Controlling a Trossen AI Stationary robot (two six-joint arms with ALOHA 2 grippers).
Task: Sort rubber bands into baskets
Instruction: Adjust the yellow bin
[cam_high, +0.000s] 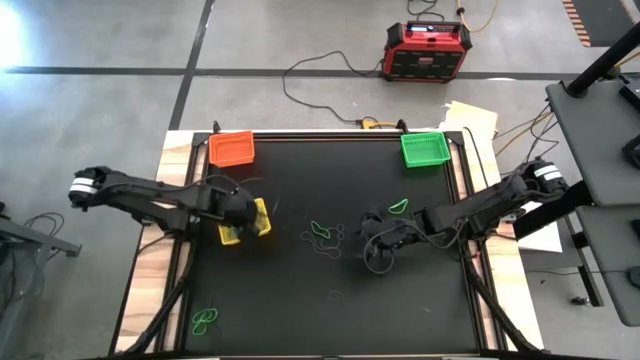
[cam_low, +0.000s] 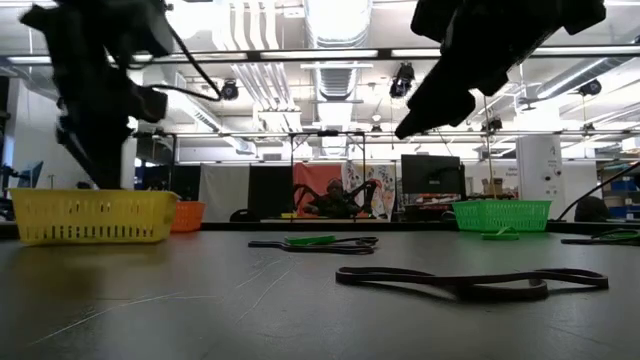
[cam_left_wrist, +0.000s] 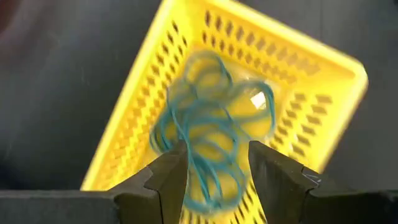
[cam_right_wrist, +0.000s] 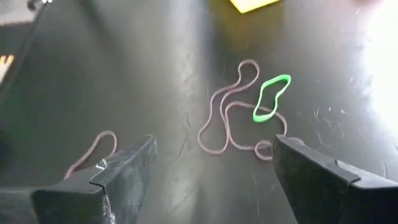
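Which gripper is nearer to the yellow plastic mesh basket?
Left. The left gripper hangs open directly over the yellow plastic mesh basket. The right gripper is open too, far across the black mat near the loose bands.

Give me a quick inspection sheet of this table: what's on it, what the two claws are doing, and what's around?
Surface: black mat on a wooden table.
Job's things: yellow basket at the mat's left side with blue rubber bands in it; orange basket and green basket at the far corners; loose bands at mid-mat, a green one among them, and more green ones near the front left.
Clutter: nothing seen.
Grippers: left gripper open above the yellow basket; right gripper wide open over the loose bands, holding nothing.
Cables: black cable on the floor to a red-and-black box.
Surroundings: workshop room; a person seated far behind.
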